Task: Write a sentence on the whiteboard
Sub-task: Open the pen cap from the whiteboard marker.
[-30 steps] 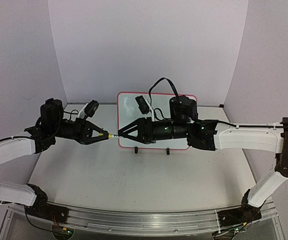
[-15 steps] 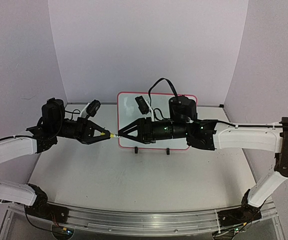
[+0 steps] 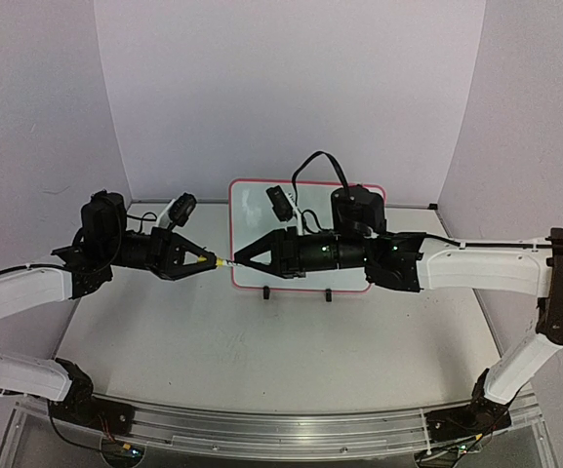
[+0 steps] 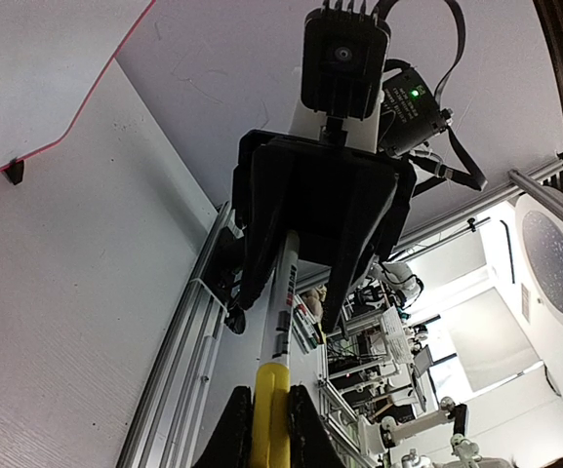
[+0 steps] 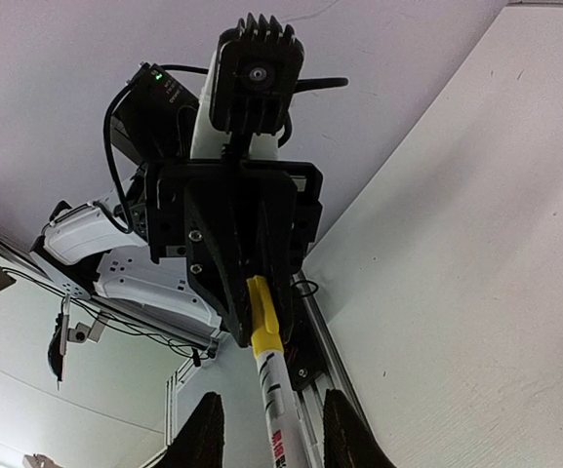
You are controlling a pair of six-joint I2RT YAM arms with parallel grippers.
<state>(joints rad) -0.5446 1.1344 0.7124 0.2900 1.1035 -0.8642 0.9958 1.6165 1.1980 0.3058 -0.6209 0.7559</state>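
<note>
Yellow is the cap (image 5: 261, 317), and on my left wrist feed the left gripper (image 4: 268, 424) has both black fingers pressed against it from either side. That hand is pinching the capped end of the marker (image 4: 283, 292). The marker's white barrel, with red print along it, runs straight out from the cap toward the other arm.

On my right wrist feed the right gripper (image 5: 273, 414) sits around that barrel. Its fingers (image 5: 206, 434) stand apart, with a strip of background showing between each one and the barrel. I read that hand as spread and not touching the marker.

From the overhead camera the two arms reach in from opposite sides. Their tips meet nose to nose above the table (image 3: 261, 361), a little left of centre, with the marker level between them. Both wrists are rolled onto their sides there, so that view tells me nothing about the jaws.

The whiteboard (image 3: 252, 210) is at the back of the table, just behind the right gripper and forearm, which cover most of its white face. Its pink-red frame shows along the top and left edges. Its two small black feet (image 3: 261, 294) rest on the table at its near edge. I cannot tell whether it stands upright or leans back. The cap lies just left of the board's left edge in that view.
</note>
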